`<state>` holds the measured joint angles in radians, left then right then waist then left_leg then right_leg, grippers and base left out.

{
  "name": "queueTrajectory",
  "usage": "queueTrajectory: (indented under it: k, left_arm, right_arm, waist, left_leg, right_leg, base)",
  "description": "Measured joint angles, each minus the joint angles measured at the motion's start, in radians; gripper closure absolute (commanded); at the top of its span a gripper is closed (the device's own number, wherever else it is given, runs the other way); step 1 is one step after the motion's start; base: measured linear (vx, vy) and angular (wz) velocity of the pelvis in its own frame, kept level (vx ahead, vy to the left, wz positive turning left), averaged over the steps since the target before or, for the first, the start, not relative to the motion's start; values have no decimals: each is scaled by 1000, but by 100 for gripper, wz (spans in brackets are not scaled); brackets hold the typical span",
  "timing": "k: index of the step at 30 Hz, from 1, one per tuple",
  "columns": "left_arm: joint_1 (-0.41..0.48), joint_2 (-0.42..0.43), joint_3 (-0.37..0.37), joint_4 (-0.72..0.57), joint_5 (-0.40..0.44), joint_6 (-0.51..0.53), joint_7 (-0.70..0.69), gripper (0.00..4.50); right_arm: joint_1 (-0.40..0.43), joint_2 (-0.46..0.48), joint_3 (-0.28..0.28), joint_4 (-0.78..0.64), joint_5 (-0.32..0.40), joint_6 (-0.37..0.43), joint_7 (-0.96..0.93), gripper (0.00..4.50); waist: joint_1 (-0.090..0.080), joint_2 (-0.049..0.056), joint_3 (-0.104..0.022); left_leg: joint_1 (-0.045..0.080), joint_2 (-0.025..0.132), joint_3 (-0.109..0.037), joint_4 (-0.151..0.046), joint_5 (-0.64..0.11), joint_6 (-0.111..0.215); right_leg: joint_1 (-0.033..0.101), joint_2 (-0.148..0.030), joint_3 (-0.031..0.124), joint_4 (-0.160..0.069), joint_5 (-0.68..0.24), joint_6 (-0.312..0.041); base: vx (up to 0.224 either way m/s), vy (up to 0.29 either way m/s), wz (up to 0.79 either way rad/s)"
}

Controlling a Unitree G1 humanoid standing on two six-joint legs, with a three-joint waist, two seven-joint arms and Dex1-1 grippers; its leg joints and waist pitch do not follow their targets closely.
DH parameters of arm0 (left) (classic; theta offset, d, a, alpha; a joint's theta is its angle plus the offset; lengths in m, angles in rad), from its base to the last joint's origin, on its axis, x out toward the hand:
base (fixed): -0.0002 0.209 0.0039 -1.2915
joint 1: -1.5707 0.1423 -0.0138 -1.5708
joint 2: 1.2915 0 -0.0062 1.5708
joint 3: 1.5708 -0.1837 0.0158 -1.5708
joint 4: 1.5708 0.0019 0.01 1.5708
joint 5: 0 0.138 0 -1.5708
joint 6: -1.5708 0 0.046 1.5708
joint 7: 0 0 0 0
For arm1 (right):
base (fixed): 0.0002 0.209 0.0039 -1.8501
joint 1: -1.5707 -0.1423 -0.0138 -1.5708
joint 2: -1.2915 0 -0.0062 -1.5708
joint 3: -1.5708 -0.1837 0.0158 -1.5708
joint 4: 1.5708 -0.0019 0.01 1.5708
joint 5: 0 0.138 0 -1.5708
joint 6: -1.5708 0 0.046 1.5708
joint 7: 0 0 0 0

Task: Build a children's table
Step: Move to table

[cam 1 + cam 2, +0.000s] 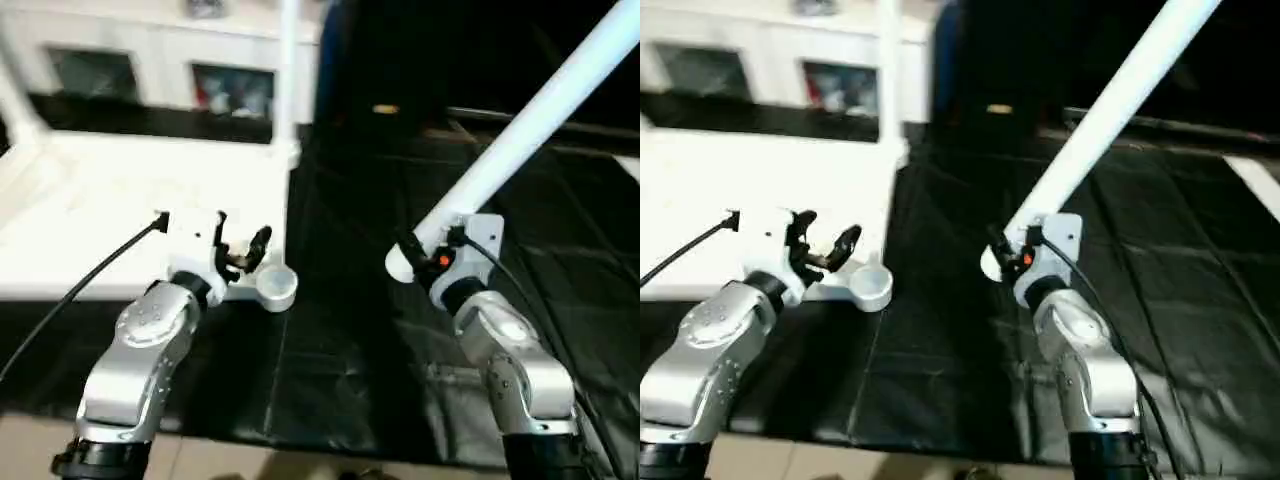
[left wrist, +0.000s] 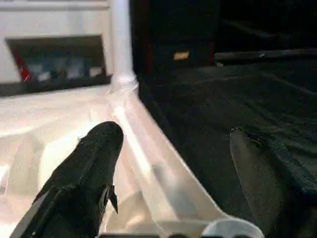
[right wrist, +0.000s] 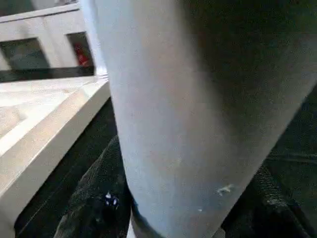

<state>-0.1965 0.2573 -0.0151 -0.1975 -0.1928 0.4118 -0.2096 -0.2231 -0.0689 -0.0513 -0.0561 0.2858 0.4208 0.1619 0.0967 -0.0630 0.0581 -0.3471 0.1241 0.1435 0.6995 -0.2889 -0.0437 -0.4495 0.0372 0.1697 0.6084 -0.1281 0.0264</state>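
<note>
Nearest: two silver forearms over a black sheet (image 1: 340,330) spread on the floor.

L gripper (image 1: 240,255) sits at the near right corner of the tabletop (image 1: 120,220), which lies upside down on the sheet, ribbed underside up. Its two black fingers (image 2: 84,168) are spread wide, nothing between them; in the left wrist view one finger is over the ribbed underside, the other out over the black sheet, so they straddle the tabletop's right edge rail. Just beside the fingertips is the round corner socket (image 1: 275,285), no leg in it.

R gripper (image 1: 415,255) is well apart from the tabletop, over the sheet, and grips a long white tube leg (image 1: 530,125) near its lower end. Fingers closed round the tube; right wrist view has the leg (image 3: 198,114) running up between the dark fingers. Leg is tilted, rising away to the robot's right and far side, its rounded lower end poking out just below the gripper, off the sheet as far as I can tell.

Farther: at the tabletop's far right corner a leg (image 1: 289,70) stands upright in its socket. Another upright leg (image 1: 15,100) at far left.

Behind that, a white cabinet (image 1: 150,60) w/ glass doors along the back.
</note>
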Motion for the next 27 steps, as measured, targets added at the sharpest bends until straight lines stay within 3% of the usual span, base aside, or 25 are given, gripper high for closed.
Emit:
queueTrajectory:
  k: [1, 2, 3, 4, 5, 6, 7, 8, 9, 10, 11, 12, 13, 14, 15, 16, 18, 19, 21, 23, 24, 25, 27]
  left_arm:
    - [0, 0, 1, 2, 3, -2, 1, 63]
    - [1, 0, 2, 8, 7, -4, 1, 63]
    - [4, 2, 9, 15, 14, -4, 2, 63]
    - [3, 4, 18, 18, 15, -5, 5, 63]
    - [3, 6, 20, 26, 17, -6, 7, 63]
    - [1, 6, 20, 28, 20, -8, 7, 63]
    - [-2, 6, 19, 27, 21, -13, 7, 63]
    - [-3, 5, 15, 27, 21, -16, 6, 63]
    - [-8, -8, 4, 31, 21, -18, 5, 63]
    - [-4, -12, -3, 30, 22, -19, 6, 63]
    - [3, -8, -2, 34, 23, -18, 7, 63]
    - [-1, -3, 0, 38, 32, -17, 13, 63]
    - [-17, -3, 0, 34, 35, -18, 17, 63]
    - [-32, 0, 2, 32, 36, -18, 21, 63]
    - [-30, 4, 17, 33, 39, -18, 28, 63]
    - [-25, 10, 32, 34, 42, -15, 34, 63]
    - [-17, 8, 65, 38, 44, -10, 49, 63]
    - [-13, 7, 79, 38, 41, -8, 51, 63]
    - [-9, 4, 96, 39, 39, 0, 58, 63]
    - [-9, 0, 96, 39, 38, 1, 62, 63]
    - [-9, -10, 94, 39, 37, 1, 63, 63]
    - [-8, -20, 85, 39, 36, 1, 63, 63]
    - [-8, -35, 50, 37, 33, 0, 62, 63]
  right_arm:
    - [3, 7, 0, 0, -3, -1, 0, 257]
    - [7, 12, 3, 0, -5, -1, -1, 257]
    - [8, 21, 18, -1, -6, -2, -1, 257]
    - [7, 29, 28, -2, -6, -2, 0, 257]
    - [12, 31, 33, -2, -6, -3, -1, 257]
    - [24, 27, 30, -2, -6, -7, -2, 257]
    - [26, 26, 23, -2, -7, -10, -6, 257]
    - [26, 27, 16, -2, -7, -12, -11, 257]
    - [24, 24, 6, -4, -6, -18, -15, 257]
    - [22, 23, -4, -1, -5, -18, -21, 257]
    - [26, 26, -7, 3, -5, -16, -22, 257]
    - [32, 30, -10, 2, -2, -15, -22, 257]
    - [30, 29, -12, -2, -1, -15, -21, 257]
    - [27, 27, -16, -1, -2, -15, -21, 257]
    - [30, 35, -15, 0, -3, -10, -21, 257]
    - [27, 39, -3, 0, -3, -7, -20, 257]
    - [21, 40, 34, -2, -3, 3, -6, 257]
    - [18, 40, 44, -2, -3, 5, -2, 257]
    - [12, 39, 48, -4, 0, 10, 2, 257]
    - [8, 38, 48, -4, 1, 12, 8, 257]
    - [3, 26, 47, -5, 1, 11, 21, 257]
    - [5, 16, 43, -4, 1, 13, 26, 257]
    - [7, -11, 39, -4, -1, 20, 49, 257]
  waist:
    - [-13, 2, -1]
    - [-29, 1, 0]
    - [-51, 6, 3]
    - [-60, 3, 2]
    - [-68, 4, 6]
    - [-67, -1, 7]
    - [-64, -5, 5]
    - [-65, -18, -3]
    - [-55, -16, -12]
    - [-43, 1, -16]
    - [-41, 8, -16]
    - [-42, 20, -18]
    - [-44, 37, -19]
    - [-47, 48, -16]
    - [-57, 55, -12]
    - [-63, 53, -13]
    - [-63, 57, -11]
    - [-62, 55, -12]
    - [-61, 50, -15]
    - [-62, 36, -21]
    - [-58, 29, -24]
    - [-47, 26, -22]
    - [-32, 16, -18]
  left_leg:
    - [-1, -10, 3, 11, -8, 17]
    - [2, -11, 20, 9, -8, 34]
    - [4, -10, 53, 4, -7, 60]
    - [5, -7, 87, 3, -10, 73]
    - [14, -7, 110, 3, -13, 83]
    - [24, -6, 140, -5, -14, 90]
    - [25, -8, 155, -10, -13, 91]
    - [14, -20, 166, -17, -10, 87]
    - [-18, -34, 123, 24, -17, 36]
    - [-64, -55, 13, 124, -32, -14]
    - [-81, -61, -51, 194, -25, -28]
    - [-70, -23, -87, 141, -5, -62]
    - [-56, 18, -88, 45, 6, -74]
    - [-48, 54, -75, 2, 37, -49]
    - [-53, 51, -73, -5, 40, -35]
    - [-54, 48, -71, -10, 43, -28]
    - [-54, 43, -73, -12, 43, -23]
    - [-54, 43, -75, -12, 44, -21]
    - [-54, 47, -79, -21, 53, -15]
    - [-55, 45, -73, -34, 69, -12]
    - [-57, 48, -67, -44, 81, -15]
    - [-56, 47, -53, -61, 85, -18]
    - [-40, 52, -28, -99, 91, -30]
  right_leg:
    - [0, 7, 23, -14, -4, 9]
    - [-5, 6, 30, -27, -13, 13]
    - [-22, -34, -32, -1, -65, -31]
    - [-39, -81, -119, 61, -113, -69]
    - [-36, -109, -191, 117, -139, -93]
    - [-7, -135, -274, 171, -152, -102]
    - [34, -136, -300, 179, -167, -96]
    - [80, -133, -296, 151, -195, -77]
    - [74, -145, -294, 135, -204, -50]
    - [65, -152, -296, 126, -181, -43]
    - [66, -164, -297, 122, -173, -34]
    - [77, -176, -310, 104, -155, -30]
    - [80, -178, -328, 93, -145, -26]
    - [85, -178, -335, 85, -138, -21]
    - [86, -157, -314, 65, -130, -40]
    - [87, -143, -289, 52, -120, -63]
    - [87, -123, -261, 40, -106, -89]
    - [87, -115, -260, 47, -107, -91]
    - [81, -98, -260, 84, -114, -88]
    - [84, -96, -250, 66, -141, -65]
    - [84, -95, -247, 63, -132, -32]
    - [80, -95, -246, 61, -129, -33]
    - [72, -96, -238, 59, -127, -33]
  base:
    - [-85, 242, -45]
    - [-121, 269, -39]
    - [-121, 269, -39]
    - [-124, 275, -55]
    - [-135, 246, -65]
    - [-135, 246, -65]
    - [-99, 190, -50]
    - [-51, 134, -36]
    - [-51, 134, -36]
    - [-14, 162, -48]
    - [-6, 194, -51]
    - [-6, 194, -51]
    - [-43, 194, -20]
    - [-32, 215, 12]
    - [-32, 215, 12]
    - [-15, 207, 13]
    - [-12, 164, 6]
    - [-13, 84, 6]
    - [0, 0, 0]
    - [-50, -94, 1]
    - [-58, -119, -4]
    - [-90, -130, -7]
    - [-87, -134, -8]
